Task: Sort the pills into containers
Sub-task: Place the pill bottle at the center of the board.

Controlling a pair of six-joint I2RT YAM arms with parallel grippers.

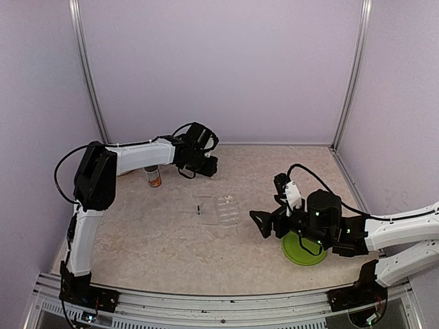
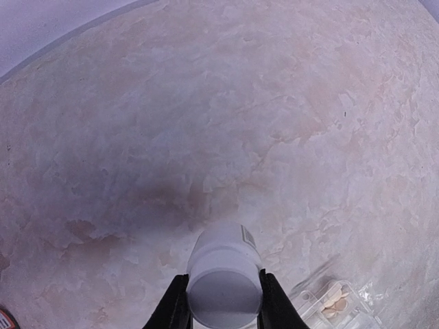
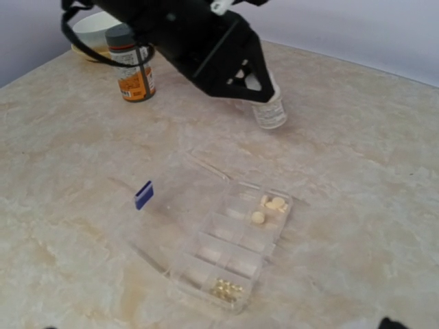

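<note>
The containers are one clear compartment box [image 3: 230,243], lid open flat with a blue mark [image 3: 143,195], lying mid-table [image 1: 218,209]. Whitish pills [image 3: 273,203] lie in its far compartments, tiny yellow ones [image 3: 228,289] in a near one. The box corner with pills [image 2: 335,300] shows in the left wrist view. My left gripper [image 2: 225,291] is shut on a small white bottle [image 2: 223,271], its cap toward the camera, held beyond the box [image 3: 269,110]. In the top view that gripper [image 1: 204,166] is at the back. My right gripper [image 1: 269,203] stands open, right of the box, holding nothing.
A grey-capped orange-labelled bottle [image 1: 153,177] stands at the back left [image 3: 134,72], with a pale bowl [image 3: 92,31] behind it. A green round dish [image 1: 302,248] lies under the right arm. Walls close the back and both sides.
</note>
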